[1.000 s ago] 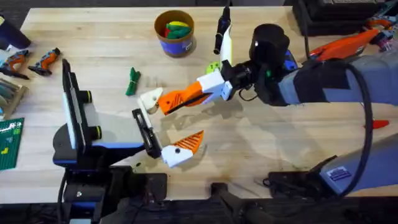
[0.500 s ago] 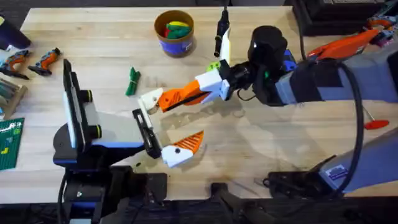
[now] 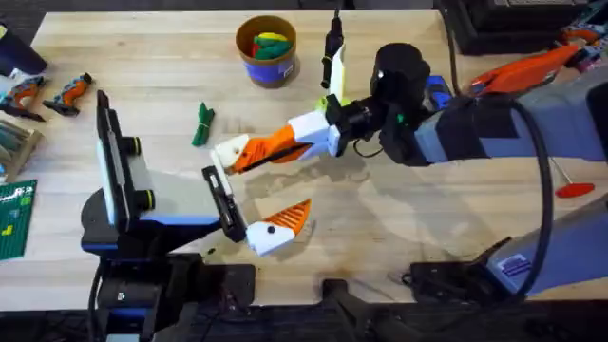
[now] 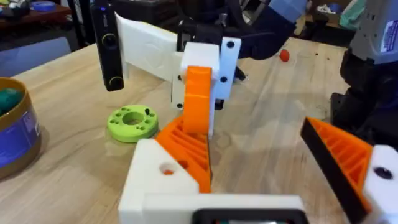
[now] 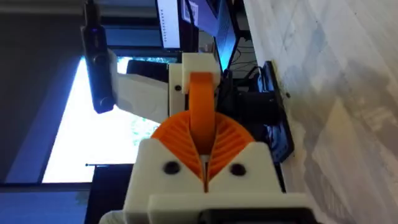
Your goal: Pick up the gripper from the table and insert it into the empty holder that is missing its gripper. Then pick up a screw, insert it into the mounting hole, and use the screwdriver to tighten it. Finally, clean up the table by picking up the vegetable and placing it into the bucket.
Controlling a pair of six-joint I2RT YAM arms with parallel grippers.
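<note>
Pinched the orange wedge between the pressed-together pads of the right gripper, reaching in from 3 o'clock. Met the holder nose-on near the middle of the worktop, touching or all but; impossible to tell from above how deep into the socket. Left gripper spread wide and carrying nothing, with the holder at its 12 o'clock end and the twin block, orange tip in place, at 5 o'clock of that, well apart.

Judged as mid-insertion, not yet seated. Likely troubles from here:
- Going in skewed and jamming, through any mismatch between the wedge's line and the socket's.
- Shoving the holder toward 9 o'clock instead of mating, through too hard a push against a yielding left arm.
- Slipping in the pads, through an end load on a small, smooth piece.
- Opening too soon and dropping the wedge onto the wood below.

Room for moving:
- Bare wood between the spread jaws, probably enough for small corrections.
- Tighter at 10 o'clock of the holder, with the vegetable near.
- Lime disc close by the right wrist, at 1 o'clock of the wedge.
- Bucket well off at 12 o'clock, beside the far edge.
- Near edge crowded by both arm bases.
- Freest way out judged toward 3 o'clock.
</note>
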